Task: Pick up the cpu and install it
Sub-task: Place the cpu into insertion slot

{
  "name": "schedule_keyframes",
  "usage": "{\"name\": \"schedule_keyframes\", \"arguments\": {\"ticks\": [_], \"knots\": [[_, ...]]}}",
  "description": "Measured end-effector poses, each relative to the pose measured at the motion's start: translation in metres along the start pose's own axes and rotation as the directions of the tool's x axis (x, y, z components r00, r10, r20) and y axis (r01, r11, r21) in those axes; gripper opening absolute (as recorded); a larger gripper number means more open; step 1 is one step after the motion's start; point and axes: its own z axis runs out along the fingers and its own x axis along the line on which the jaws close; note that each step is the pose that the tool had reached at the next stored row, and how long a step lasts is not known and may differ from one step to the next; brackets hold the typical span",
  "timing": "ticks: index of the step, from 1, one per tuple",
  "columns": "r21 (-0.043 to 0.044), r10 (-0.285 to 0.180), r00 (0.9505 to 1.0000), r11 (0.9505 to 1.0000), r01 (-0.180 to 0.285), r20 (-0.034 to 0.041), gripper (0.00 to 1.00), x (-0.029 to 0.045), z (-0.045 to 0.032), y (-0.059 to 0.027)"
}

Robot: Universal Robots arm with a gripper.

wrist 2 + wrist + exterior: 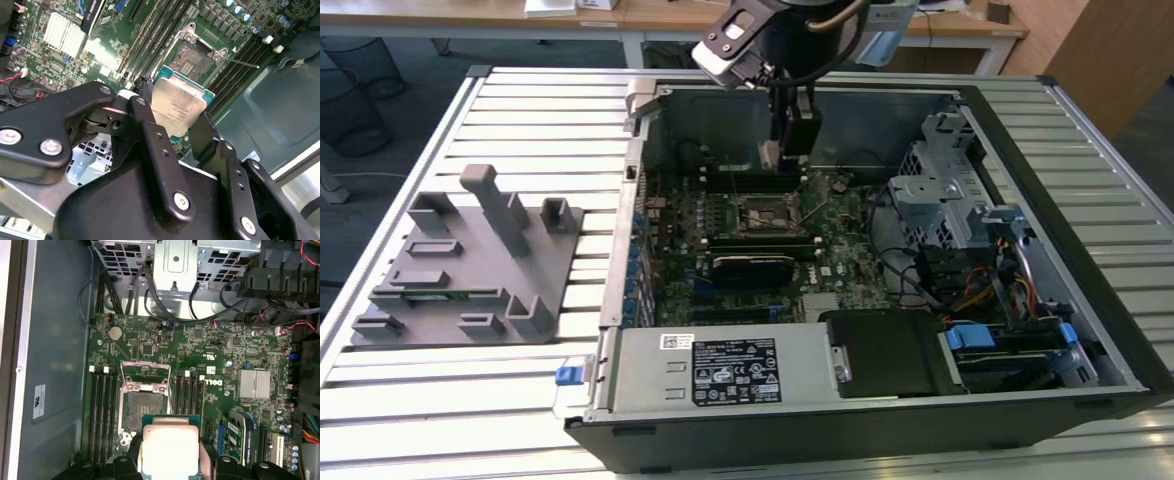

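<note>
One cpu (170, 447) | pinched by its edges in gripper (170, 463) | held near open socket (144, 407)

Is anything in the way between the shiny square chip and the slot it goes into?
Nothing visible is. The black gripper holds the silver-topped square cpu, and the dark metal-framed socket lies open and bare close by.

Soft, even daylight covers the slatted bench (520, 110) in the exterior view and is palest at the exterior view's left. The open computer case (854, 425) is dimmer inside, its corners in shade. In the first wrist view the cpu (170, 455) lid glares almost white. In the second wrist view a finned heatsink (62, 32) is washed out, and the black fingers (155, 145) carry dull highlights
</note>
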Motion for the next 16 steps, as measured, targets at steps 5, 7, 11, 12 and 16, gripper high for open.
{"name": "schedule_keyframes", "arguments": {"ticks": [5,7,11,12,16], "knots": [[0.0,0.0,1.0,1.0,0.0,-0.0001,0.54,0.0,0.0026,-0.0001],[0.0,0.0,1.0,1.0,0.0,0.0,0.54,0.0,0.0037,-0.0001],[-0.0005,-0.005,1.0,1.0,0.005,0.0001,0.54,0.0004,0.0073,-0.0001],[-0.0006,-0.007,1.0,1.0,0.007,0.0,0.54,0.0009,0.0082,-0.0002],[-0.0007,-0.007,1.0,1.0,0.007,-0.0001,0.54,0.0044,0.012,-0.0001]]}}
